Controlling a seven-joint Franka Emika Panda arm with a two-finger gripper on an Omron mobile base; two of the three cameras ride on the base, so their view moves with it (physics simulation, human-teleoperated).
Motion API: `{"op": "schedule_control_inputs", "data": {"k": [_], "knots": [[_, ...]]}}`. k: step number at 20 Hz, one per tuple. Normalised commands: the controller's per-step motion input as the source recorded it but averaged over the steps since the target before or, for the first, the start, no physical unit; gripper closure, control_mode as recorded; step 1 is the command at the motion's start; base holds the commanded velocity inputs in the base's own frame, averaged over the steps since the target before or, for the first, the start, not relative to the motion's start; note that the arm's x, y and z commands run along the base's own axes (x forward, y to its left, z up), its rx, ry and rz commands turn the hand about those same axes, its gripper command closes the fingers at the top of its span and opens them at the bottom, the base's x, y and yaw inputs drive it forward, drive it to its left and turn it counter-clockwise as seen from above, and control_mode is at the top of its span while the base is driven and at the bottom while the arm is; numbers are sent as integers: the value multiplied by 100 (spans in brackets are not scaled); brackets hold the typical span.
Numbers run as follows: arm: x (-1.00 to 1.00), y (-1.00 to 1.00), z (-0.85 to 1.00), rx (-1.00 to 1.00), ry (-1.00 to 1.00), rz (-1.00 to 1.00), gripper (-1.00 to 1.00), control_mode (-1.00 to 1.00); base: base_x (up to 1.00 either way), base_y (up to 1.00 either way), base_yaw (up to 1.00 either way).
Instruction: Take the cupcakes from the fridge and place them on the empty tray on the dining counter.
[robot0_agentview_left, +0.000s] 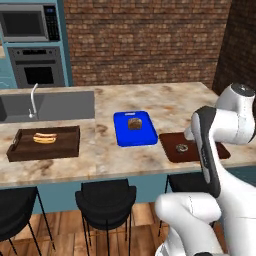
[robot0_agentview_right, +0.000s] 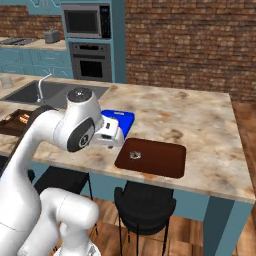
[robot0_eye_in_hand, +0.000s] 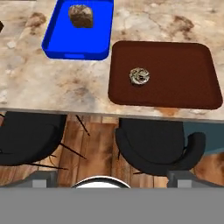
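The dark reddish-brown tray (robot0_eye_in_hand: 175, 74) lies on the dining counter (robot0_eye_in_hand: 65, 83) near its front edge, also seen as the tray (robot0_agentview_left: 170, 145) and the tray (robot0_agentview_right: 160, 157). One tiny mottled cream-and-black cupcake (robot0_eye_in_hand: 139, 76) sits on the tray's left half, the same cupcake (robot0_agentview_left: 182, 148) and cupcake (robot0_agentview_right: 135, 155) in the base views. My gripper (robot0_eye_in_hand: 110, 178) hangs open and empty above the stools, short of the counter's front edge. The pink cupcake and the fridge are out of view.
A bright blue board (robot0_agentview_left: 134, 128) with a tan-brown bun (robot0_eye_in_hand: 81, 16) lies left of the tray. Further left stand a dark-wood box tray with a hot dog (robot0_agentview_left: 45, 142) and a sink (robot0_agentview_left: 47, 105). Black stools (robot0_eye_in_hand: 153, 146) line the counter's front.
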Motion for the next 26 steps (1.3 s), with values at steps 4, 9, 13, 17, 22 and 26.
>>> {"op": "schedule_control_inputs", "data": {"k": [4,9,13,17,22,26], "knots": [[-100,78,100,-6,-40,2,-100,-100,0,0,0],[-91,24,100,3,-55,-13,-100,-100,0,0,0],[-80,0,100,14,-13,-4,-100,-100,0,0,0],[-69,0,100,5,-5,0,-100,-100,0,0,0],[-33,4,40,3,-2,0,-100,100,-59,19,3],[0,0,0,0,0,0,-100,100,-96,82,16]]}}
